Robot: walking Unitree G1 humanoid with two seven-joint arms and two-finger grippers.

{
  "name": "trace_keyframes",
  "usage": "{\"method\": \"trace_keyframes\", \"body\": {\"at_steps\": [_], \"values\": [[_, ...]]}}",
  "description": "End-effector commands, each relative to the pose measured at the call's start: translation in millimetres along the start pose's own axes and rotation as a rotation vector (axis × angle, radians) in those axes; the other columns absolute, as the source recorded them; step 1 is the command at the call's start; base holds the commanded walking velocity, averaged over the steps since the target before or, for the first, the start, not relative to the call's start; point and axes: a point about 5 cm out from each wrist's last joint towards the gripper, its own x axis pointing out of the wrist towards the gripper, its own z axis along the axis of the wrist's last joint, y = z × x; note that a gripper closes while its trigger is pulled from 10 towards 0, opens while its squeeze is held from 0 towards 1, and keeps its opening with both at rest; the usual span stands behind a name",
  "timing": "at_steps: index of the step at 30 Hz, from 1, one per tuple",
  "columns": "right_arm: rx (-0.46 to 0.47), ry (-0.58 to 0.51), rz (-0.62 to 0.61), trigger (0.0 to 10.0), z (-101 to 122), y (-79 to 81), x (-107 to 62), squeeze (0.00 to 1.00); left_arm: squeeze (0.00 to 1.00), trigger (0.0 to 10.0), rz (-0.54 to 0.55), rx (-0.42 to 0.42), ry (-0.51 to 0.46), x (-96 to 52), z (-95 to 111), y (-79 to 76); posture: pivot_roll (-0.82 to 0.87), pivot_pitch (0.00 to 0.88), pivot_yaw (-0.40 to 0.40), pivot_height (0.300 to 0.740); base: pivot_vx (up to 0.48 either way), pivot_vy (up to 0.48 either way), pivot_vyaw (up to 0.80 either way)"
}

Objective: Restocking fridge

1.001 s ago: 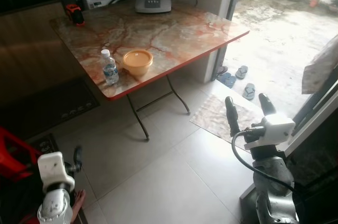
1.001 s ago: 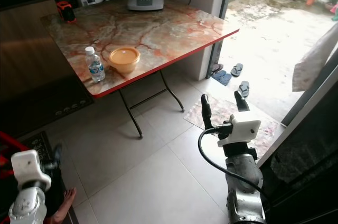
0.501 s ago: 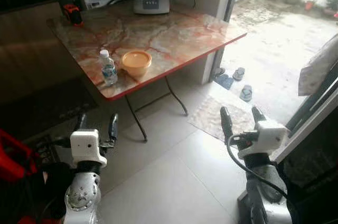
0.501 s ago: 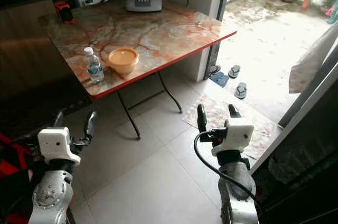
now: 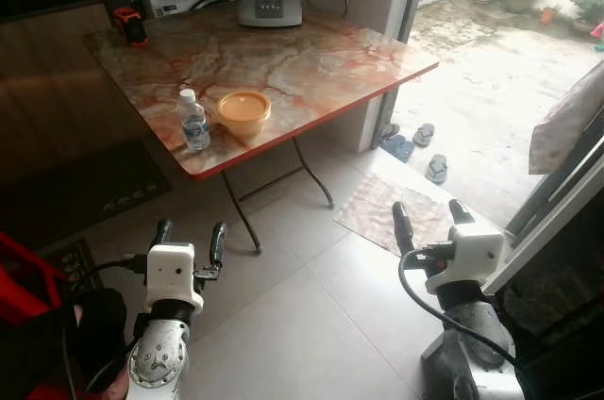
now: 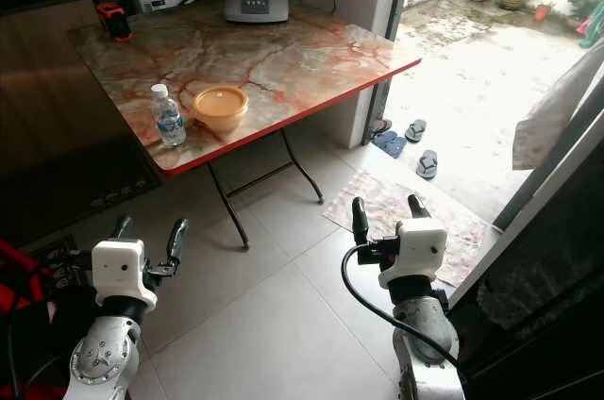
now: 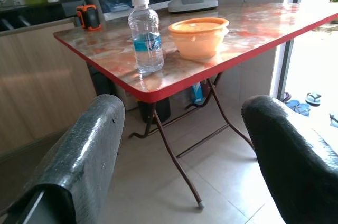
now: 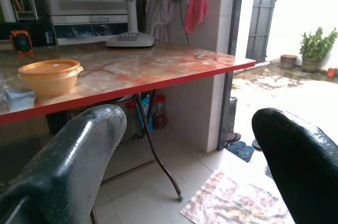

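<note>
A clear water bottle (image 5: 195,121) with a blue label stands near the front edge of a marble-patterned folding table (image 5: 311,51). Beside it sits an orange lidded bowl (image 5: 244,110). Both also appear in the left wrist view: the bottle (image 7: 145,34) and the bowl (image 7: 199,36). My left gripper (image 5: 191,232) is raised over the floor in front of the table, open and holding nothing. My right gripper (image 5: 430,217) is raised over the floor at the right, open and holding nothing.
A fan base (image 5: 270,8) and a small orange-black object (image 5: 131,25) stand at the table's far side. A patterned mat (image 5: 392,213) and sandals (image 5: 425,141) lie by the open doorway at the right. A dark mat (image 5: 85,197) lies at the left.
My left arm has risen from low at the left to in front of me, fingers up. The right gripper has dropped slightly. The camera has shifted a little.
</note>
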Motion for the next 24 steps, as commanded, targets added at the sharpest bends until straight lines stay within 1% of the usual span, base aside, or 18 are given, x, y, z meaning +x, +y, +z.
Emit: {"method": "trace_keyframes", "body": {"at_steps": [1,3,5,9,19,21,24], "values": [[-0.007,-0.012,0.009,10.0,4.1,1.6,1.8,0.0,0.0,10.0,0.017,0.004,-0.013,3.8,5.1,3.8,0.01,0.0,-0.001,0.74,0.0,0.0,0.0],[-0.026,-0.017,0.014,10.0,3.8,5.8,3.0,0.0,0.0,10.0,0.019,0.015,-0.013,6.1,6.4,6.0,0.01,0.0,0.015,0.74,0.0,0.0,0.38],[-0.015,-0.013,-0.003,10.0,2.7,6.1,3.3,0.0,0.0,10.0,0.017,0.021,-0.016,7.4,7.6,6.7,0.01,0.0,0.017,0.74,0.0,0.0,0.76],[-0.015,0.003,0.022,10.0,-0.3,9.6,1.0,0.0,0.0,10.0,0.027,0.028,-0.033,11.0,13.8,8.9,0.02,0.0,0.02,0.74,0.0,0.0,0.77],[-0.021,0.037,0.041,10.0,-6.3,7.6,-2.7,0.0,0.0,10.0,0.02,0.04,-0.04,8.7,15.9,6.7,0.01,0.0,0.019,0.74,0.0,0.0,0.77],[-0.016,0.062,0.015,10.0,-11.3,3.5,-2.1,0.0,0.0,10.0,0.013,0.038,-0.036,7.8,15.0,4.6,0.02,0.0,0.016,0.74,0.0,0.0,0.0],[-0.011,0.061,0.019,10.0,-11.4,2.4,-1.7,0.0,0.0,10.0,0.01,0.034,-0.034,7.5,14.4,3.8,0.01,0.0,0.013,0.74,0.0,0.0,0.0]]}}
